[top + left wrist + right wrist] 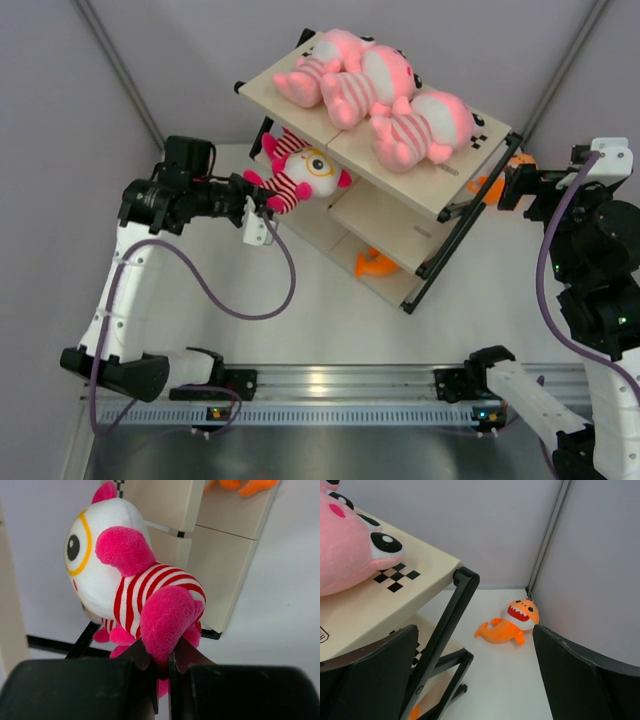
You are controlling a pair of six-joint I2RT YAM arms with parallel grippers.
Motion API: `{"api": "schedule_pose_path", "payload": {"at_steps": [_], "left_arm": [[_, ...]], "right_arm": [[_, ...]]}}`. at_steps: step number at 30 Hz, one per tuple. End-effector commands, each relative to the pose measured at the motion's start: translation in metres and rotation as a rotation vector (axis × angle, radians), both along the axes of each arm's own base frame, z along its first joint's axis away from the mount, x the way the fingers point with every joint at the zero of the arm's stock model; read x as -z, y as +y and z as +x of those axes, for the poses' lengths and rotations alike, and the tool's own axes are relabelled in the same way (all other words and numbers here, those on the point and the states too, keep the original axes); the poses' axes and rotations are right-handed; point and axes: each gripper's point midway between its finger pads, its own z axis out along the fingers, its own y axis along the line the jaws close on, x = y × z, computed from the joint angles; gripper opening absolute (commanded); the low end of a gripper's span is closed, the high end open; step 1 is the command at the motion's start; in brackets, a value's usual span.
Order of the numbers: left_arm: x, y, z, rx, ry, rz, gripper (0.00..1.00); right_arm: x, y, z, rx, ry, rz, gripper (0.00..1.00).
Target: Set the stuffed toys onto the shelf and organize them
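Observation:
My left gripper (pixel 262 205) is shut on a limb of a hot-pink striped toy (pixel 300 175) with a cream face, held at the left end of the shelf (pixel 300 75) by the middle tier. In the left wrist view the toy (pixel 135 590) hangs from the gripper (pixel 162 667). Three large pale-pink toys (pixel 375 90) lie on the top board. An orange toy (pixel 375 265) lies on the lowest board. My right gripper (pixel 475 675) is open and empty by the shelf's right end, above the table. An orange open-mouthed toy (pixel 512 622) lies on the table beyond it.
The shelf stands diagonally across the middle of the table, its black corner post (pixel 445 630) close to my right fingers. Grey walls close in the back and both sides. The rail (pixel 330 385) with the arm bases runs along the near edge.

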Motion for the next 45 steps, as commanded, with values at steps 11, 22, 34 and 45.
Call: {"api": "schedule_pose_path", "payload": {"at_steps": [11,22,34,45], "left_arm": [[0.01,-0.083,0.053,0.099,0.028,0.034,0.0],[0.037,-0.121,0.06,0.051,0.096,0.053,0.21],[0.033,-0.122,0.048,-0.035,0.157,0.01,0.8],[-0.042,-0.084,0.003,-0.335,0.361,-0.306,0.96]], "right_arm": [[0.002,-0.019,-0.009,0.094,-0.017,-0.013,0.98],[-0.005,-0.029,-0.023,0.127,-0.036,-0.038,0.99],[-0.005,-0.029,-0.028,0.118,-0.032,-0.047,0.99],[0.002,-0.027,-0.033,0.097,-0.013,-0.064,0.99]]}}
